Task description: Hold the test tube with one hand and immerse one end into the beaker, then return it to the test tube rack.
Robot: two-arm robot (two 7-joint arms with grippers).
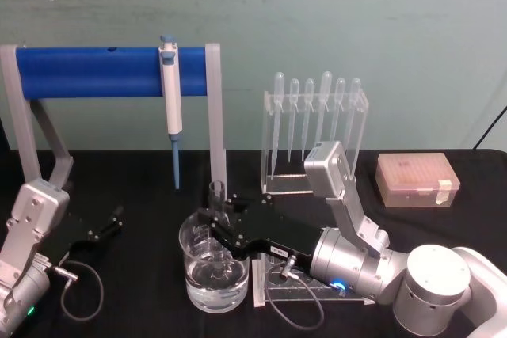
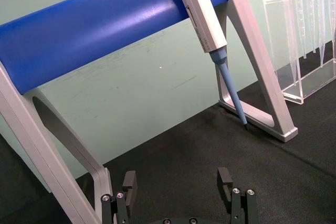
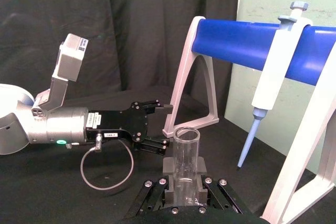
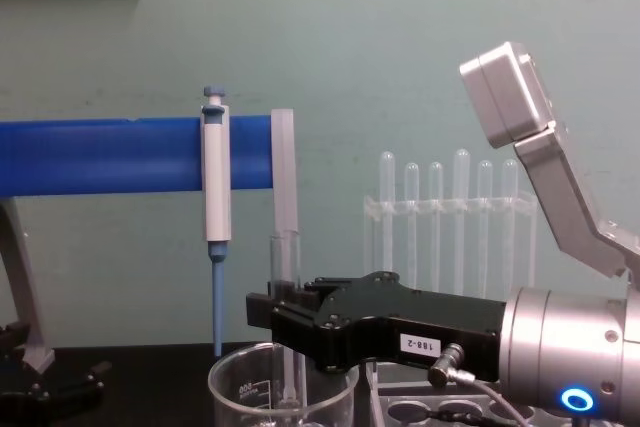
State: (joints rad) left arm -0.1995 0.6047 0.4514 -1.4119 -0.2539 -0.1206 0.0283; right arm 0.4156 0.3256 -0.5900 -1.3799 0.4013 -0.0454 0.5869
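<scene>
Right arm reaches across the black surface, holding the test tube upright in the beaker.

Nearest the head camera, the right arm's silver wrist lies low and level, pointing toward the robot's left, its blue light lit; the right gripper has its jaws closed on the test tube's upper part, just under the open rim. The tube's lower end stands inside the beaker, which holds clear liquid; through glass and liquid the tip is hard to make out. In the chest view the beaker's base is cut off. The left arm rests at the surface's left edge, the left gripper with jaws spread wide and empty, facing the blue rack where the micropipette hangs.
</scene>
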